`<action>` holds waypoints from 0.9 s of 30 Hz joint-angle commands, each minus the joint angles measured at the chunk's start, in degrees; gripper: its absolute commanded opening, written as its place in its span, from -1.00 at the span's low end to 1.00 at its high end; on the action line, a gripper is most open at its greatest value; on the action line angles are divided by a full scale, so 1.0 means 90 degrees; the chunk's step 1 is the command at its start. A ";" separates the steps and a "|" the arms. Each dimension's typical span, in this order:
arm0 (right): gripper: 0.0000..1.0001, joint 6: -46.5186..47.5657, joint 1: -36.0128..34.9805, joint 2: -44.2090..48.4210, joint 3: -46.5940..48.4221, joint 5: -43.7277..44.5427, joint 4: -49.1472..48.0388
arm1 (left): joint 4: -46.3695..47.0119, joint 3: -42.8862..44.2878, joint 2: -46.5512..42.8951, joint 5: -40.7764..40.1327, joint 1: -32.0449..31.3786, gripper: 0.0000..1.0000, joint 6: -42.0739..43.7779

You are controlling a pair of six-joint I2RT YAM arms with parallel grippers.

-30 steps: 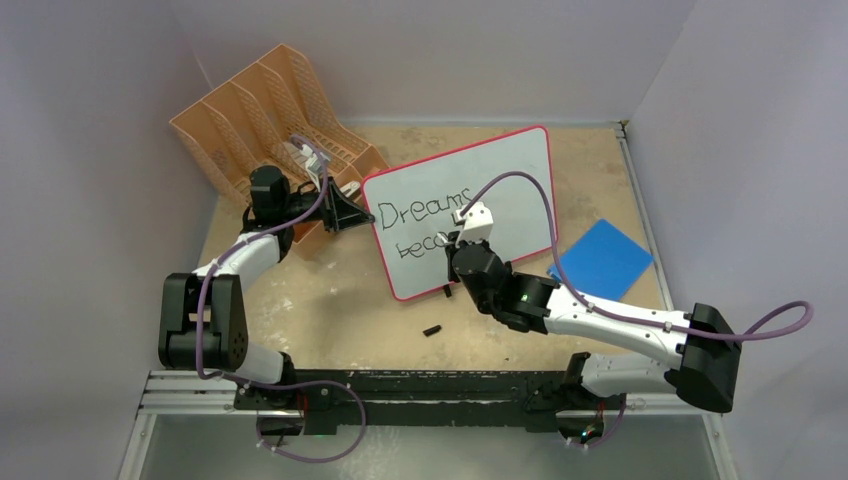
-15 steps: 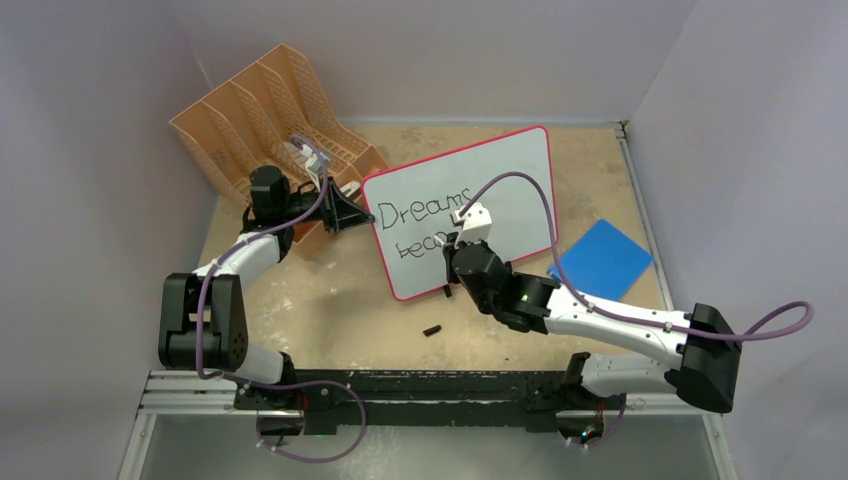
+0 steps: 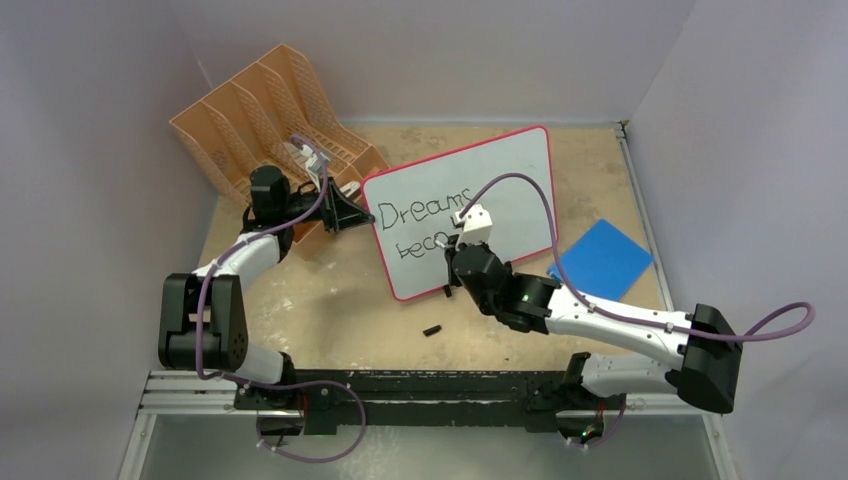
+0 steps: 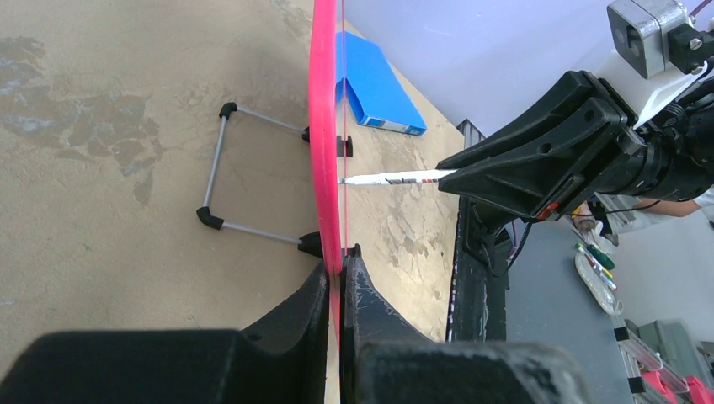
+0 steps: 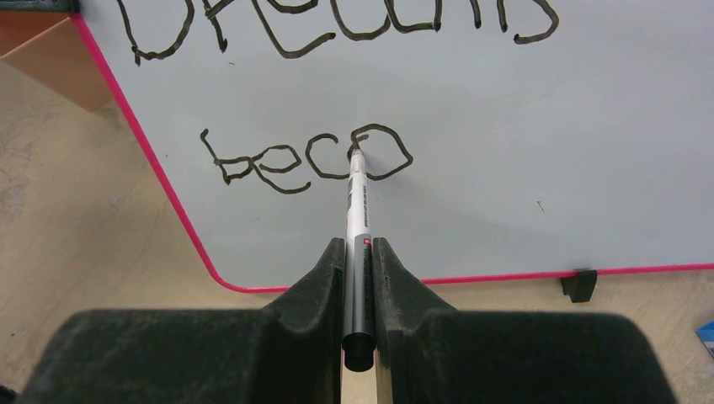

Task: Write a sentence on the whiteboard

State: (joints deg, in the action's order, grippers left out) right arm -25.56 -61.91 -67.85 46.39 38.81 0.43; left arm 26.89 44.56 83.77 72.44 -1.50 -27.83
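While the right fingers [image 5: 337, 263] clench the rear of a slim white-and-black marker pen [image 5: 357, 198], its tip touches the board at the fourth letter of the second line, so the risks lie mostly in pressure and support. The large white rectangular whiteboard with a thin red-pink frame [image 3: 505, 175] stands tilted on its small black feet in the middle of the tan worktop [image 3: 320, 290]. The left fingers [image 4: 354, 284] are clamped on its left edge, with the frame pinched between them.

The black handwritten sentence [image 3: 424, 211] reads "Dreams" above and "beco" beneath, so I judge it less than half done.

- **Board shifting:** Too hard a push from the pen could rock the board backward or skid its feet if the left grip slips on the narrow frame. The letters would then come out crooked.
- **Pen twisting:** The pen is gripped only near its back end, so sideways drag at the tip may turn it between the fingers.
- **Broken strokes:** Too light a touch would leave gaps in the lines.
- **Room for the last line:** Little space looks to remain below "beco", so a third line might crowd the bottom frame.
- **Cap in the way:** A small black pen cap [image 3: 432, 329] lies on the worktop near the right arm, and a low sweep could knock it away.
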 commanded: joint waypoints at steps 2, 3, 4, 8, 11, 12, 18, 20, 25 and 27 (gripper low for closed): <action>-1.00 -0.0051 0.0035 0.0216 0.0099 0.0014 0.0076 | 0.0041 0.0189 -0.0175 0.0076 -0.0044 -1.00 0.0250; -1.00 -0.0043 0.0035 0.0284 0.0104 0.0007 0.0062 | 0.0032 0.0201 -0.0176 0.0068 -0.0039 -1.00 0.0258; -1.00 -0.0057 0.0039 0.0356 0.0108 0.0013 0.0060 | 0.0016 0.0201 -0.0181 0.0064 -0.0039 -1.00 0.0269; -1.00 -0.0006 0.0048 0.0639 -0.0014 0.0079 0.0062 | -0.0017 0.0219 -0.0178 0.0054 -0.0033 -1.00 0.0290; -1.00 0.0001 0.0076 0.0773 -0.0126 0.0276 0.0050 | -0.0090 0.0231 -0.0181 0.0026 -0.0029 -1.00 0.0340; -1.00 -0.0009 0.0108 0.0794 -0.0161 0.0302 0.0050 | -0.0109 0.0236 -0.0176 0.0028 -0.0029 -1.00 0.0355; -1.00 0.0038 0.0297 0.0909 -0.0363 0.0376 -0.0244 | -0.0117 0.0240 -0.0169 0.0031 -0.0032 -1.00 0.0353; -1.00 0.0078 0.0331 0.0913 -0.0387 0.0376 -0.0330 | -0.0117 0.0245 -0.0174 0.0031 -0.0032 -1.00 0.0349; -1.00 0.0164 0.0355 0.0923 -0.0440 0.0331 -0.0524 | -0.0118 0.0236 -0.0167 0.0036 -0.0029 -1.00 0.0349; -1.00 0.0199 0.0365 0.0928 -0.0465 0.0321 -0.0595 | -0.0113 0.0237 -0.0167 0.0029 -0.0030 -1.00 0.0339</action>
State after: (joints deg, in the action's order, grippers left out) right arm -24.86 -58.83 -60.69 42.59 39.97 -0.91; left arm 25.58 44.91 83.66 72.47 -1.52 -27.09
